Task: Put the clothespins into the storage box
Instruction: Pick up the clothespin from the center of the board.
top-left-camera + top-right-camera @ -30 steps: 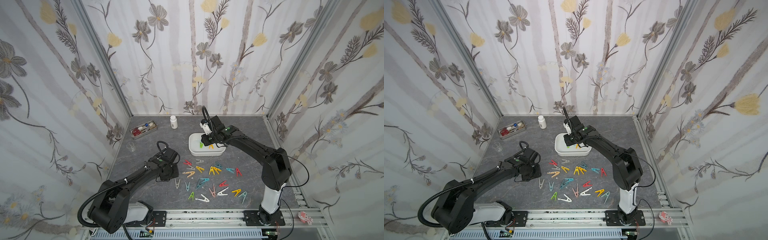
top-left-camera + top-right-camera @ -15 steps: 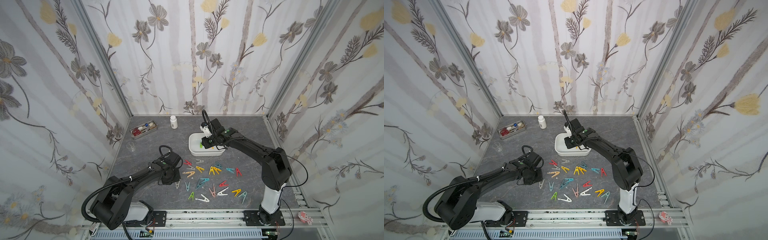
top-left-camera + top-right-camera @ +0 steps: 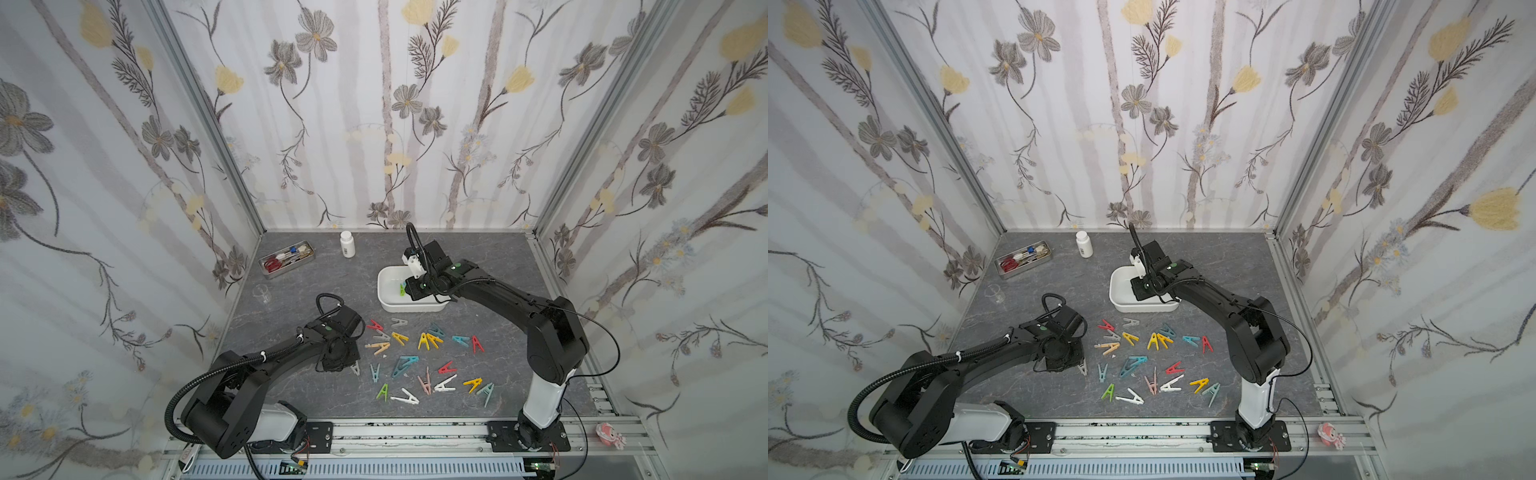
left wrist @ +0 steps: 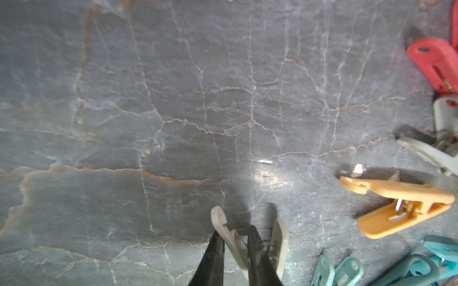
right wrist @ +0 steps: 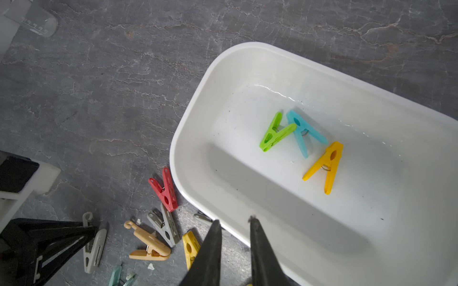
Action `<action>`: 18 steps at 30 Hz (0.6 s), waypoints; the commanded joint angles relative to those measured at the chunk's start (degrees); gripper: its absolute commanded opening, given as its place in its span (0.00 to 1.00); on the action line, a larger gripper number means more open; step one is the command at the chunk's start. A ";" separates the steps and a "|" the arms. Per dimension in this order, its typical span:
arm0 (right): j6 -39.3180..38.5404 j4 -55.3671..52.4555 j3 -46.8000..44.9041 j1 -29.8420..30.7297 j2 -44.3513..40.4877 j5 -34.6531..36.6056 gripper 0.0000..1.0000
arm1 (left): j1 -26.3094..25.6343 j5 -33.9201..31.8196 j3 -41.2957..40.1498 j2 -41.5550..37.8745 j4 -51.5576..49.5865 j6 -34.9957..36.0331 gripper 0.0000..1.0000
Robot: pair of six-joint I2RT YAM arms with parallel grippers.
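Lowered since a second ago, the left gripper [image 4: 235, 230] is closing around one leg of a grey clothespin [image 4: 280, 237], well in front of the storage box [image 5: 198, 118]; top views mostly hide it. Over the box's front rim hovers the right gripper [image 5: 234, 221], jaws slightly parted, empty. Inside lie a green clothespin [image 5: 275, 133], a blue clothespin [image 5: 303, 133] and a yellow clothespin [image 5: 327, 166].

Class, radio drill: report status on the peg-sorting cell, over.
Status: left end effector closing on grey clothespin; right end effector open, empty, over storage box. Three clothespins inside, rest on table. Nothing blocking.
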 commanded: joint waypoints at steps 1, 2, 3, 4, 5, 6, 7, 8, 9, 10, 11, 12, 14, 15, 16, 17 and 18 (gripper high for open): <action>0.26 1.36 -0.71 -0.05 -1.20 -0.71 0.23 | -0.01 -0.16 -0.17 0.49 0.64 -0.71 0.15; 0.35 1.52 -1.03 -0.05 -1.46 -0.71 0.23 | -0.01 -0.26 -0.09 0.49 0.65 -0.80 0.13; 0.44 1.75 -1.44 -0.01 -1.78 -0.63 0.23 | -0.08 -0.38 -0.08 0.47 0.64 -0.80 0.09; 0.53 1.96 -1.98 0.00 -2.09 -0.62 0.23 | -0.01 -0.49 -0.01 0.49 0.64 -0.80 0.08; 0.66 2.30 -2.51 -0.05 -2.46 -0.57 0.23 | -0.01 -0.72 0.00 0.36 0.56 -0.93 0.07; 0.84 2.69 -3.18 -0.06 -2.68 -0.45 0.23 | -0.01 -1.04 0.00 0.10 0.45 -0.89 0.07; 0.88 3.00 -3.62 -0.06 -2.84 -0.43 0.23 | -0.01 -1.24 0.13 -0.24 0.29 -0.97 0.07; 0.96 3.12 -3.75 -0.05 -2.91 -0.45 0.23 | 0.02 -1.28 0.38 -0.46 0.22 -0.90 0.06; 0.90 3.05 -3.83 -0.05 -2.92 -0.39 0.23 | 0.08 -1.27 1.08 -0.72 0.16 -0.53 0.06; 0.88 3.03 -3.84 -0.06 -2.97 -0.39 0.23 | 0.21 -1.59 2.20 -0.83 -0.33 -0.21 0.06; 0.87 3.05 -3.85 -0.06 -3.11 -0.51 0.23 | 0.32 -1.84 3.43 -0.77 -0.72 0.25 0.06; 0.88 2.94 -4.00 -0.06 -3.39 -0.50 0.23 | 0.50 -1.65 4.96 -0.78 -1.01 0.96 0.06; 0.88 3.00 -4.63 -0.10 -4.29 -0.27 0.23 | 0.85 -1.06 7.95 -0.64 -1.46 1.92 0.05; 0.88 2.94 -5.17 -0.19 -4.91 -0.06 0.23 | 1.03 -0.09 9.55 -0.57 -1.38 2.46 0.05; 0.95 3.02 -5.82 -0.27 -5.65 0.20 0.23 | 1.13 0.78 11.18 -0.52 -1.07 2.99 0.04; 0.97 3.26 -6.59 -0.39 -6.31 0.53 0.23 | 1.22 1.30 12.56 -0.24 -0.90 3.34 0.04; 1.04 3.54 -7.51 -0.57 -7.05 0.77 0.23 | 1.35 1.88 14.41 0.42 -0.90 3.78 0.04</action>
